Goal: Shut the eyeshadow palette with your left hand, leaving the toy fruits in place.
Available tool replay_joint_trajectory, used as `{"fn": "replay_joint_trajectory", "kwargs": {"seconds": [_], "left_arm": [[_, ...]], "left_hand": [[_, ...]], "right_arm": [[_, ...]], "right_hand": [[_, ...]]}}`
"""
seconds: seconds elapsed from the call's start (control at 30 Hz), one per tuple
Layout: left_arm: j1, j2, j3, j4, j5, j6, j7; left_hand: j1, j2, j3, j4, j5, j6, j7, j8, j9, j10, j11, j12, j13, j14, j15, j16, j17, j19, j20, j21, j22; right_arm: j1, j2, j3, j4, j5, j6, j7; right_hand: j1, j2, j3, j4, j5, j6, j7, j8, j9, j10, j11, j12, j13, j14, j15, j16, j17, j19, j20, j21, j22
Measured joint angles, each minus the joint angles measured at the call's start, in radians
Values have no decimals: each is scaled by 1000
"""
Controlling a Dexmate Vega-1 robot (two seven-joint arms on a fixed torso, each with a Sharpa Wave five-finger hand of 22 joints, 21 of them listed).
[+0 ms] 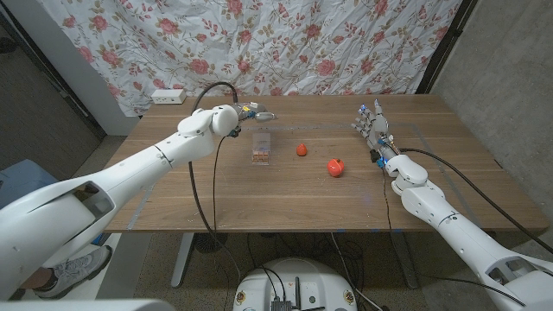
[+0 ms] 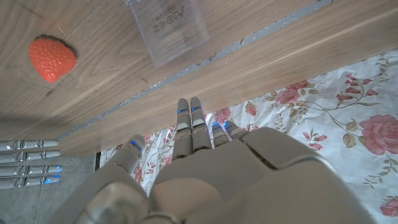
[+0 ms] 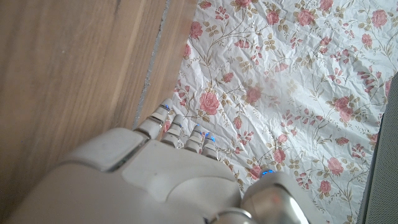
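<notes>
The left robot hand [image 1: 257, 113] hovers with fingers spread, holding nothing, just behind the eyeshadow palette [image 1: 260, 148] lying on the counter [image 1: 173, 194], probably to reach its lid without touching the nearby strawberry [image 1: 301, 149].

Brown wood-grain worktop [image 1: 285, 199]; white backdrop cloth printed with pink roses [image 1: 285, 43]; red toy strawberry [image 1: 301, 149]; red round toy fruit [image 1: 335, 167]; seemingly clear palette [image 1: 260, 149].

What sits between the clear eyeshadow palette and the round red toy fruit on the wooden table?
The small red toy strawberry lies between the clear eyeshadow palette and the round red toy fruit, seen in the head view.
</notes>
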Motion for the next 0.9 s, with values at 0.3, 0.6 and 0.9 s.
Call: {"fn": "replay_joint_trajectory", "kwargs": {"seconds": [0.3, 0.6, 0.9], "left_arm": [[-18, -10, 13, 26, 21, -5, -19], [-31, -23, 20, 60, 40, -18, -36], [-37, -34, 25, 90, 45, -28, -37]], "left_hand": [[0, 0, -10, 10, 0, 57, 3, 0, 0, 82, -12, 7, 2, 41, -5, 0, -3, 0, 0, 0, -3], [0, 0, -10, 10, 0, 86, 4, 8, 0, 128, -5, 7, 2, 80, -9, 9, -2, 0, 0, 0, -3], [0, 0, -14, 5, 0, 136, 6, 8, 5, 207, -13, 12, 6, 151, -12, 16, -2, -4, -4, -5, -2]], "right_arm": [[0, 0, 0, 0, 0, 0, 0], [0, 0, 0, 0, 0, 0, 0], [0, 0, 0, 0, 0, 0, 0]], "right_hand": [[0, 0, 0, 0, 0, 0, 0, 0, 0, 0, 0, 0, 0, 0, 0, 0, 0, 0, 0, 0, 0], [0, 0, 0, 0, 0, 0, 0, 0, 0, 0, 0, 0, 0, 0, 0, 0, 0, 0, 0, 0, 0], [0, 0, 0, 0, 0, 0, 0, 0, 0, 0, 0, 0, 0, 0, 0, 0, 0, 0, 0, 0, 0]]}}
